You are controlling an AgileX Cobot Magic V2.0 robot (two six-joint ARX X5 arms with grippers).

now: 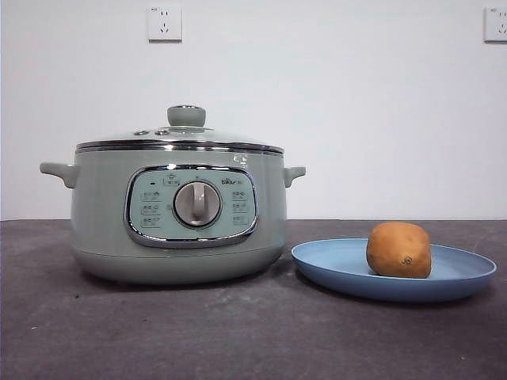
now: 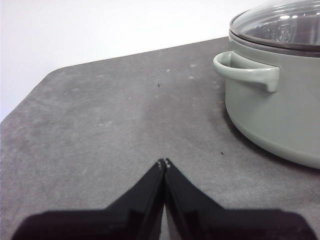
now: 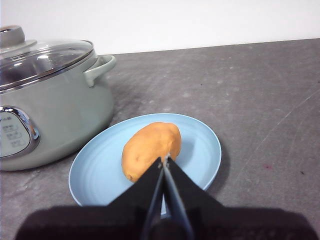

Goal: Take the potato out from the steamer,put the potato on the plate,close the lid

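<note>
The golden-brown potato [image 1: 398, 250] [image 3: 150, 150] lies on the light-blue plate [image 1: 333, 265] [image 3: 200, 145], to the right of the steamer [image 1: 103, 214] [image 2: 280, 110] [image 3: 55, 115]. The glass lid [image 1: 181, 136] [image 2: 280, 25] [image 3: 40, 57] sits on the steamer, its green knob upright. My right gripper [image 3: 164, 160] is shut and empty, held back in front of the plate, well short of the potato. My left gripper [image 2: 163, 162] is shut and empty over bare table beside the steamer's side handle [image 2: 245, 70]. Neither arm shows in the front view.
The dark grey table [image 1: 238, 332] runs to a white wall with two sockets [image 1: 164, 23]. In the left wrist view the table's rounded corner [image 2: 50, 75] lies beyond the gripper.
</note>
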